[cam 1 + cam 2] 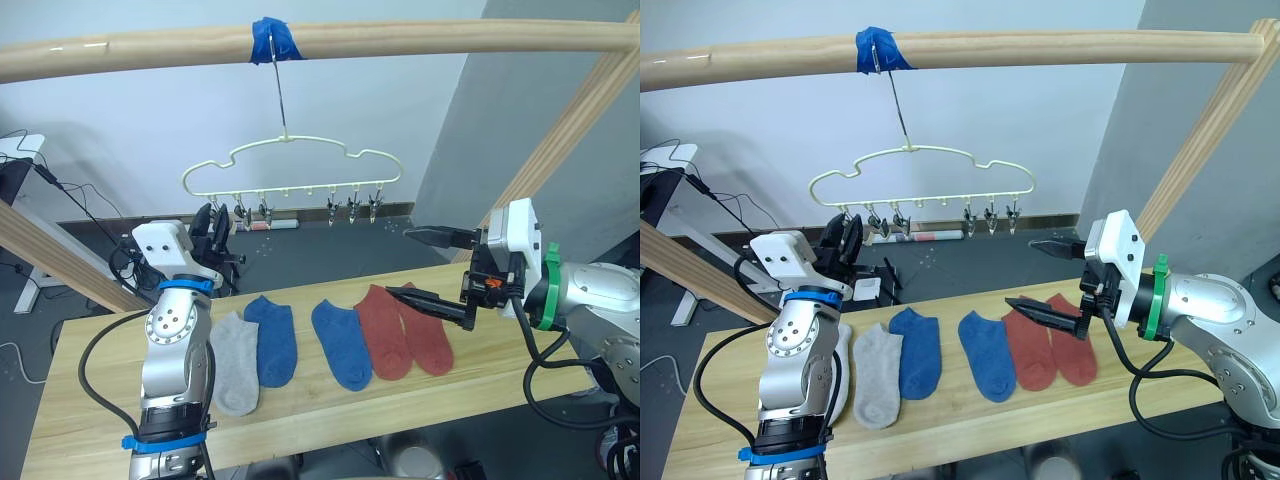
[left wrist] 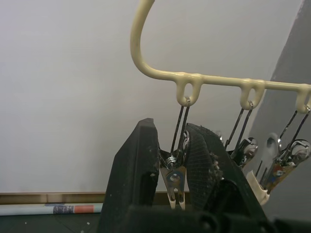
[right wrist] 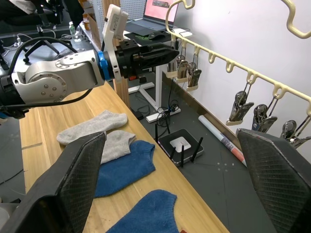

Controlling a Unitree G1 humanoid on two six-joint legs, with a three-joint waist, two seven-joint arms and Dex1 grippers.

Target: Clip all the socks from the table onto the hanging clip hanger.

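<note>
Clip hanger: pale yellow wire with a wavy outline, hanging by its long hook from a round wooden pole, the hook passing under a wrap of blue tape; a row of small metal clips is dangling along its lower bar, none gripping a sock. Socks: lying flat in a row on the table of pale planks, at six o'clock from the hanger, reading from the robot's left as two light grey socks, overlapping and partly hidden by the left forearm, then a blue sock, a second blue sock and two red socks side by side and touching. Left gripper: raised to the hanger's nine-o'clock end, its two black fingers standing close either side of the endmost clip, whether pressing it cannot be told. Right gripper: hovering over the red socks at three o'clock of the row, fingers spread wide apart, gripping nothing. Surroundings: slanting wooden frame poles are standing at both sides; a white wall is rising behind; a white rolled item is lying on the dark floor along the skirting.
</note>
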